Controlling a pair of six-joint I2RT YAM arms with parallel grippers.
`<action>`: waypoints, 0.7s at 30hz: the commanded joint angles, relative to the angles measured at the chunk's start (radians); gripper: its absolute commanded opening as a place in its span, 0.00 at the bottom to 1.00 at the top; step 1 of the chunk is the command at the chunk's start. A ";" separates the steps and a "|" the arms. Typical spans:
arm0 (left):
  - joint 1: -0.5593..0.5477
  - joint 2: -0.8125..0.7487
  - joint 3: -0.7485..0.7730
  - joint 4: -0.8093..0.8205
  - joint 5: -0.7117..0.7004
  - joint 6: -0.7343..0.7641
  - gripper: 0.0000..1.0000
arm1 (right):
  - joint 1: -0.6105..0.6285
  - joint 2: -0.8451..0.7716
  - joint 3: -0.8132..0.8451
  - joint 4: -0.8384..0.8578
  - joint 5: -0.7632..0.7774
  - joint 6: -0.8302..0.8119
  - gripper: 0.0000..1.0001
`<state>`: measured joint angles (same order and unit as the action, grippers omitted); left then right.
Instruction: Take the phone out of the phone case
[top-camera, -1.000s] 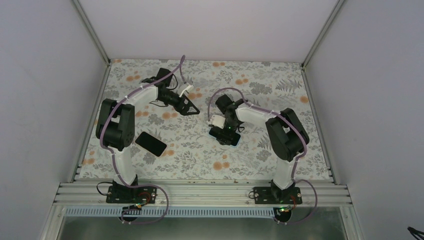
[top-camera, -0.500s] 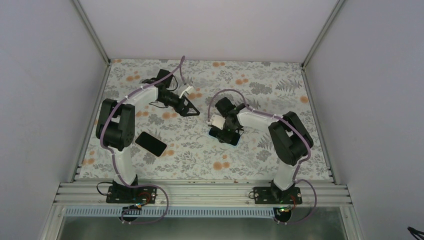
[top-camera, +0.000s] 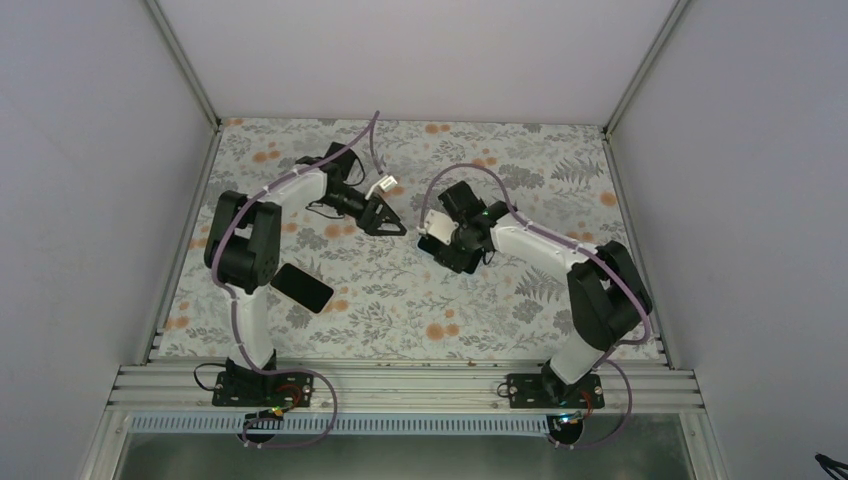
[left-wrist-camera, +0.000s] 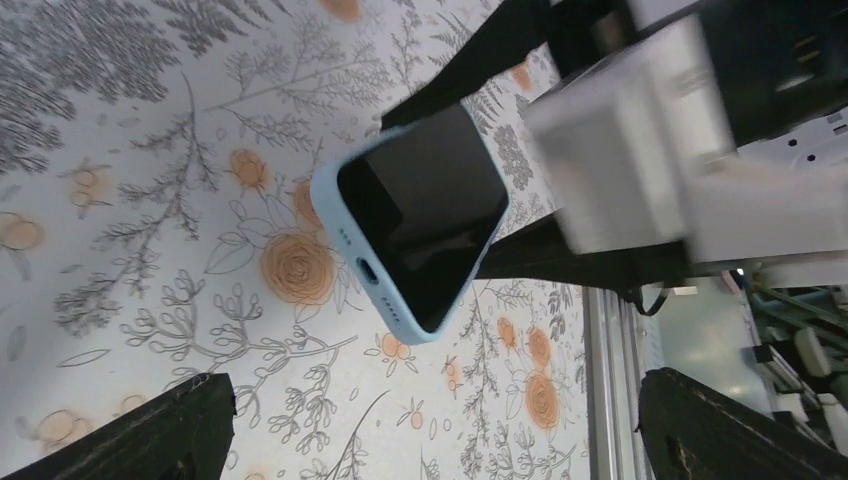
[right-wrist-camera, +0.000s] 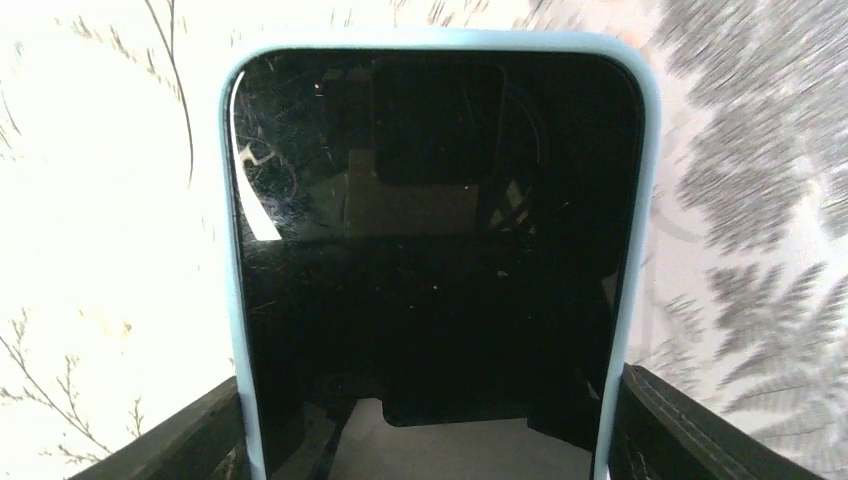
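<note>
Right claw (top-camera: 453, 250) is clamped on the phone case (left-wrist-camera: 395, 305), phone (left-wrist-camera: 425, 200) inside, aloft mid-table. Your left claw (top-camera: 392, 224) gapes empty; the port end lies at its 3 o'clock (top view), long axis roughly toward it.

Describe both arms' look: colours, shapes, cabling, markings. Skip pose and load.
Left arm and right arm match: black joint housings, white tubular links, a purple cable tied along each and looping near the wrist. Each wrist carries a white block beside black jaws. A green light shows on the right arm. No legible markings.
</note>
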<state>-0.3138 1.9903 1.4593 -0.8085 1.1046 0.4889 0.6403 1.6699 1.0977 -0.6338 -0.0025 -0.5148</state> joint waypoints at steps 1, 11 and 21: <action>-0.037 0.077 0.041 -0.032 0.044 0.021 1.00 | 0.005 -0.052 0.086 0.021 0.011 -0.015 0.61; -0.062 0.151 0.131 0.011 0.081 -0.067 1.00 | 0.034 -0.015 0.166 0.038 0.021 -0.019 0.63; -0.070 0.179 0.160 -0.032 0.104 -0.049 0.94 | 0.044 -0.014 0.174 0.088 0.045 -0.007 0.63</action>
<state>-0.3733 2.1395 1.5822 -0.8059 1.1721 0.4133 0.6750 1.6585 1.2263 -0.6193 0.0143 -0.5255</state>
